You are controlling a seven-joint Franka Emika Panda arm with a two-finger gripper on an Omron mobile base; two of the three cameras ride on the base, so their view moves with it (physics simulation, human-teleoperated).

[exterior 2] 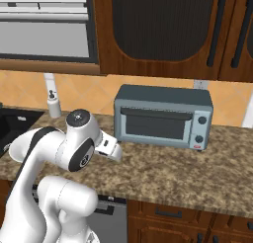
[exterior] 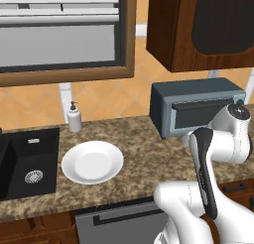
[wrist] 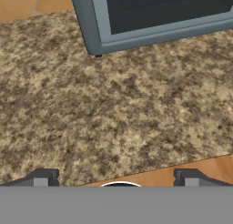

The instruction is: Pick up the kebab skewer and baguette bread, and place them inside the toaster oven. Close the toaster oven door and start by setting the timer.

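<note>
The blue-grey toaster oven stands at the back of the granite counter, its lower left corner at the top of the hand view. The toaster oven door is shut, with the bar handle along its top. Two round knobs sit on its right. My gripper hovers high over the counter in front of the oven's left end. It is open, with nothing between its fingertips. The kebab skewer and the baguette bread are out of view.
A white plate lies on the counter left of the oven, beside a black sink. A soap dispenser stands at the back wall. Dark wood cabinets hang above the oven. The counter's front edge runs below my fingers.
</note>
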